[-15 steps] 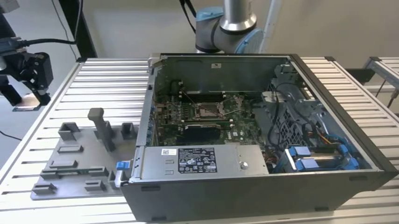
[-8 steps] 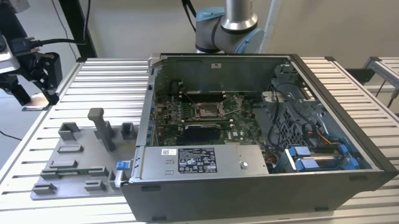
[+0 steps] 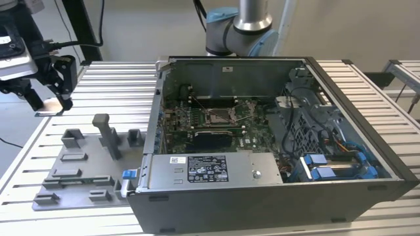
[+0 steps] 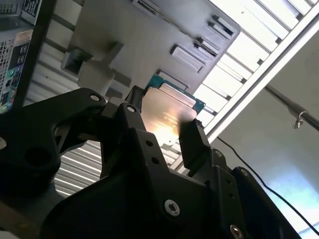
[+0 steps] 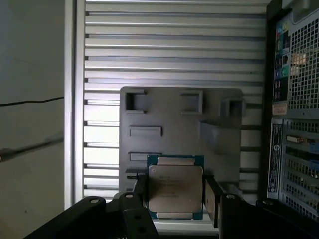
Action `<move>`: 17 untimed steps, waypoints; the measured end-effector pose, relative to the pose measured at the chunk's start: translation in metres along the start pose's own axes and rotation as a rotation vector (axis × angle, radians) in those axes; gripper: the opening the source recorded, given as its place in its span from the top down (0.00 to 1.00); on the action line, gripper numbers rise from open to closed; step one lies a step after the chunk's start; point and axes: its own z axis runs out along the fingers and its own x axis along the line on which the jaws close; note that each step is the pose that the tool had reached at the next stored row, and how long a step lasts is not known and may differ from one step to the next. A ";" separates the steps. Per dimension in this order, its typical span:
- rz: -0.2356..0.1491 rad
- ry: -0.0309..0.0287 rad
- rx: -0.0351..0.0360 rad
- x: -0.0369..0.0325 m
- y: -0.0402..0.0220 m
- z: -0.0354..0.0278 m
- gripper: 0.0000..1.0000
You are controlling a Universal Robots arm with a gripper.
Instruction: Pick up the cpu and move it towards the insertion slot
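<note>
My gripper (image 3: 51, 102) hangs above the slatted table at the exterior view's left, shut on the cpu (image 3: 52, 110). The cpu is a small flat square chip with a silvery top and a green rim. In both wrist views the cpu (image 5: 175, 185) (image 4: 167, 110) sits between the black fingers (image 5: 211, 198), lifted above the grey plastic tray (image 5: 179, 114). The gripper (image 5: 175, 195) (image 4: 163, 124) grips it at two opposite edges. The insertion slot (image 3: 217, 116) lies inside the open computer case, on the green board, well off toward the exterior view's right of the gripper.
The grey tray (image 3: 78, 172) with raised blocks and a tall post (image 3: 105, 132) stands below the gripper. The open case (image 3: 276, 147) has high metal walls, a power supply (image 3: 210, 169) at its front and cables with blue clips (image 3: 328, 167). The arm's base (image 3: 239, 29) stands behind the case.
</note>
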 end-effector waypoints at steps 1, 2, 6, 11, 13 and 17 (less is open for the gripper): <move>0.000 0.0003 0.0000 -0.0025 0.0000 0.0000 1.00; 0.000 0.0007 0.0000 -0.0049 0.0000 0.0000 1.00; 0.000 0.0026 0.0000 -0.0151 -0.0001 -0.0001 1.00; 0.000 0.0047 0.0000 -0.0276 -0.0001 -0.0002 1.00; 0.000 0.0056 -0.0001 -0.0327 -0.0001 -0.0002 1.00; 0.000 0.0074 -0.0001 -0.0425 -0.0002 -0.0003 1.00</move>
